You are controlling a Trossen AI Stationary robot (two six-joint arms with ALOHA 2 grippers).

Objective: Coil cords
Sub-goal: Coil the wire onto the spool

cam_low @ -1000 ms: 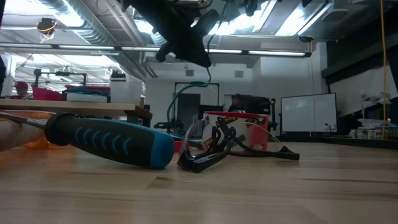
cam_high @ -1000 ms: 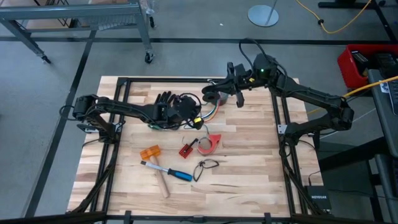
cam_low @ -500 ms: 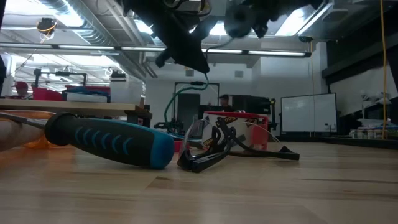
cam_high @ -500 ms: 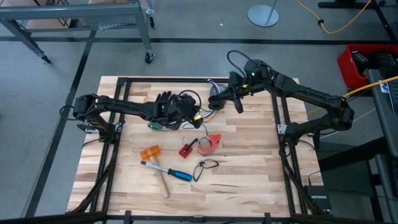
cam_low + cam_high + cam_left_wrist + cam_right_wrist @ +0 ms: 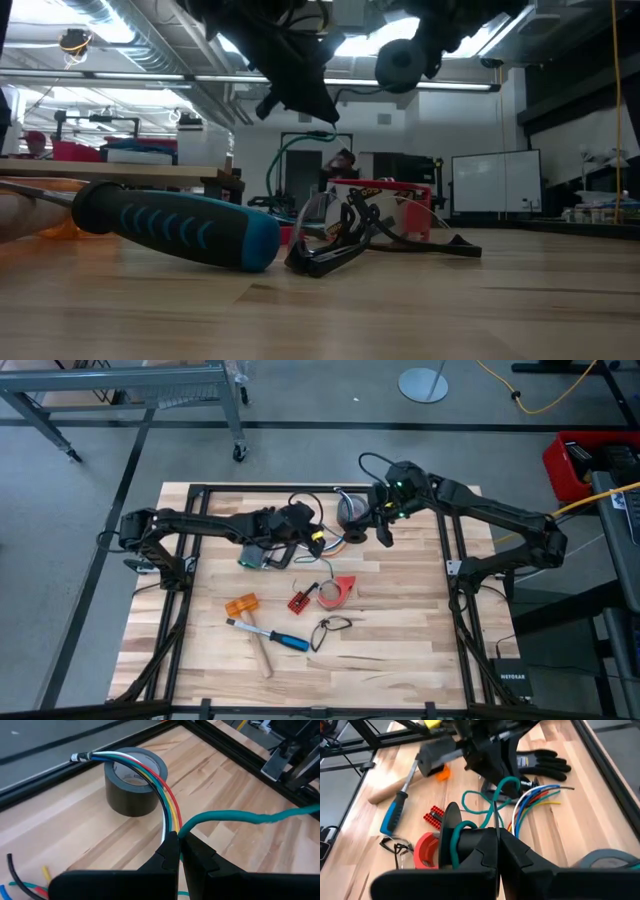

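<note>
The cords point(image 5: 326, 541), a bundle of thin blue, yellow, white, red and green wires, lie on the table's far middle between my two grippers. My left gripper point(image 5: 303, 530) is shut on a green wire; in its wrist view point(image 5: 178, 840) the taped bundle point(image 5: 150, 772) arcs up beyond the fingers. My right gripper point(image 5: 381, 532) is shut just right of them, with a green wire point(image 5: 482, 807) looping in front of its fingers point(image 5: 497, 836). The wires' loose ends point(image 5: 540, 797) fan out near the black glove point(image 5: 540, 760). My left gripper pinches the green wire between its two fingertips, part-way along it. One end of the bundle arcs up to a taped tip point(image 5: 80, 757). The green wire point(image 5: 235, 815) runs off from the same pinch toward the right arm. The bundle lies on the table. My right gripper is shut with the green wire point(image 5: 454, 837) curling round a black spool at its fingers. Its own fingers hide the place of contact. The wire loops slack from there toward the left gripper point(image 5: 490, 755).
A grey tape roll point(image 5: 352, 510) stands on the table under the cords. Nearer lie a red tape roll point(image 5: 336, 591), a red block point(image 5: 299, 601), an orange block point(image 5: 241, 604), a small black cord loop point(image 5: 331, 626) and a blue-handled screwdriver point(image 5: 268, 639).
My right gripper has come down and a little toward the table's near edge, and has turned. My left gripper has hardly moved and now covers the glove in the high view.
</note>
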